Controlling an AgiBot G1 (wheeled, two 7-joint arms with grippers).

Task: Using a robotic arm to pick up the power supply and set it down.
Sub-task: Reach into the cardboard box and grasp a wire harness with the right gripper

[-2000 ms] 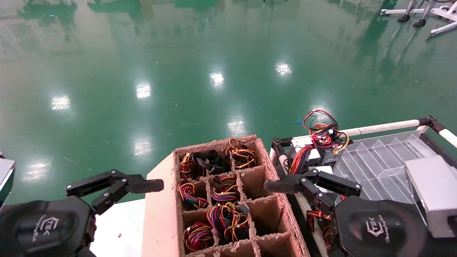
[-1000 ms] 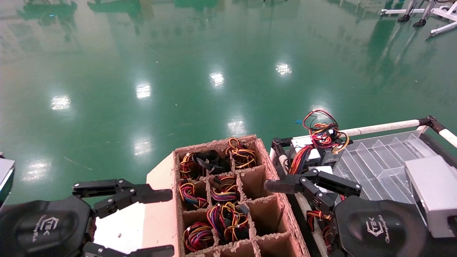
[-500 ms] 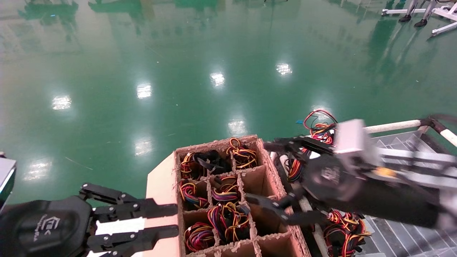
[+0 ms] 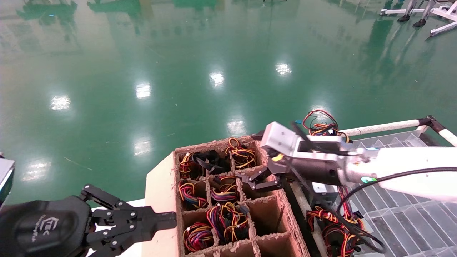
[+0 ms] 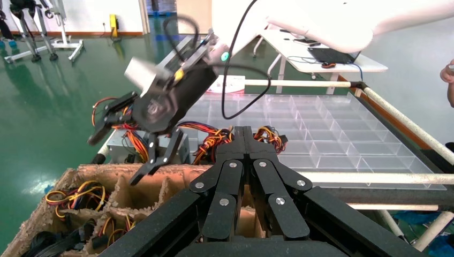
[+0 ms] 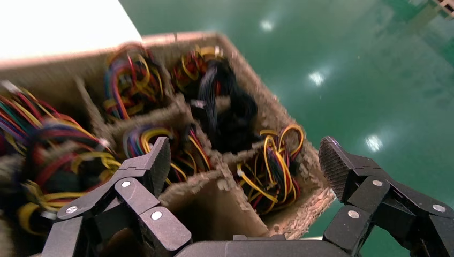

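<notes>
Right gripper (image 4: 257,180), at the end of the white robotic arm (image 4: 403,171), hangs wide open and empty over the right-hand middle cell of the cardboard divider box (image 4: 275,171); the right wrist view shows its two black fingers (image 6: 144,171) spread far apart above cells stuffed with coloured wire bundles (image 4: 223,214). That arm reaches in from the right, stretched almost level across the scene, with the silver-grey box at its wrist (image 4: 282,139) uppermost and the gripper angled down and to the left. The power supply (image 4: 323,192) sits just right of the cardboard box, in the far left part of the clear compartment tray (image 4: 410,217), partly hidden under the arm; only a light grey top and a grey side show, so which way its long axis runs cannot be told. Its red, orange, yellow and black wires (image 4: 335,221) spill toward the viewer beside it. Left gripper (image 4: 167,218) rests low at the left, level, its fingers pressed together with nothing between them, tips just at the box's left wall. Compared with half a second ago, the right arm has swung farther left and the gripper now sits over the box rather than at its right edge; the left gripper has closed.
</notes>
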